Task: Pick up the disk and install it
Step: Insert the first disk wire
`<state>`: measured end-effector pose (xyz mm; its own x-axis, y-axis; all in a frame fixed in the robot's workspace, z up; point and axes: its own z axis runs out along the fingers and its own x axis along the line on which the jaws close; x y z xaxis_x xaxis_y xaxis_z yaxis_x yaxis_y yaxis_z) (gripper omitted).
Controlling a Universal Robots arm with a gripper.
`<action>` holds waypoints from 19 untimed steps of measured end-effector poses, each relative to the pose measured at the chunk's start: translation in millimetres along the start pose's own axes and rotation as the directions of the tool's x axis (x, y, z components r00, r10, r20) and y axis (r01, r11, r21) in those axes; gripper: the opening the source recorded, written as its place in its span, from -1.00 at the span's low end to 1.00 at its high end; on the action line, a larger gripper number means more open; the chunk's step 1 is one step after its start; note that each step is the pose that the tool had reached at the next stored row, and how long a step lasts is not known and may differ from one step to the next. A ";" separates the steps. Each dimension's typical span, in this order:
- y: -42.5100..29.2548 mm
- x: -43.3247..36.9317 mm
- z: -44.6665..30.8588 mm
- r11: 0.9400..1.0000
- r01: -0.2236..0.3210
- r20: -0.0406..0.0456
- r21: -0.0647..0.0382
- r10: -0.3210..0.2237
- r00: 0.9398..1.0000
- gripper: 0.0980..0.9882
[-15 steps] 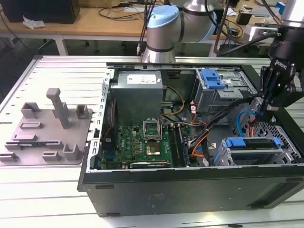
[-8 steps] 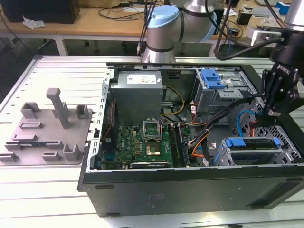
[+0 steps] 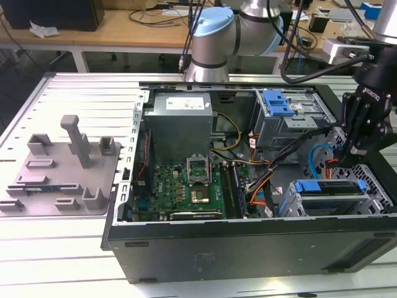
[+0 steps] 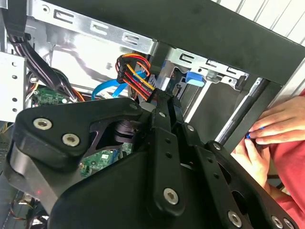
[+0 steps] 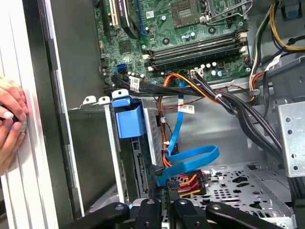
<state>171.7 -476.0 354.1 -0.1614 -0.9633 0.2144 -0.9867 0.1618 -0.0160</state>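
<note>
The black open computer case [image 3: 248, 248] lies on its side on the slatted aluminium table [image 3: 62, 248], with its green motherboard [image 3: 186, 186] exposed. The flat silver disk [image 3: 329, 186], framed by its bright blue plastic carrier, sits in the grey metal drive cage [image 3: 378, 197] at the exterior view's right, close to the case wall nearest that camera. The black gripper [image 3: 356, 151] hangs just above that cage, near a flat blue data cable [image 5: 190, 160] and a bundle of red, orange and yellow wires [image 4: 136, 71] (it is nearly closed; whether it grips anything cannot be told). In the second wrist view a person's hand [image 4: 276, 126] rests at the case's outer edge.
</note>
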 end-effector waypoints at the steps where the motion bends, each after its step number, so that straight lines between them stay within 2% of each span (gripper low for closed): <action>1: 0.1 0.8 0.2 1.000 0.003 0.003 0.000 -0.003 1.000 -0.84; 3: 0.4 2.5 0.5 1.000 0.008 0.009 0.001 -0.008 1.000 -0.84; 5: 0.8 5.4 1.1 1.000 0.016 0.020 0.003 -0.016 1.000 -0.84; 12: 1.8 22.9 5.0 0.999 0.034 0.044 0.006 -0.034 0.998 -0.84; 13: 1.7 25.2 5.5 0.999 0.035 0.049 0.005 -0.035 0.998 -0.84; 14: 2.1 27.6 6.0 0.999 0.038 0.059 0.005 -0.038 0.998 -0.84; 19: 3.4 29.3 6.4 0.998 0.068 0.080 0.009 -0.068 0.994 -0.84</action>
<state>163.5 -505.1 354.0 -0.0947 -0.9861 0.1366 -0.9955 0.0942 -0.0101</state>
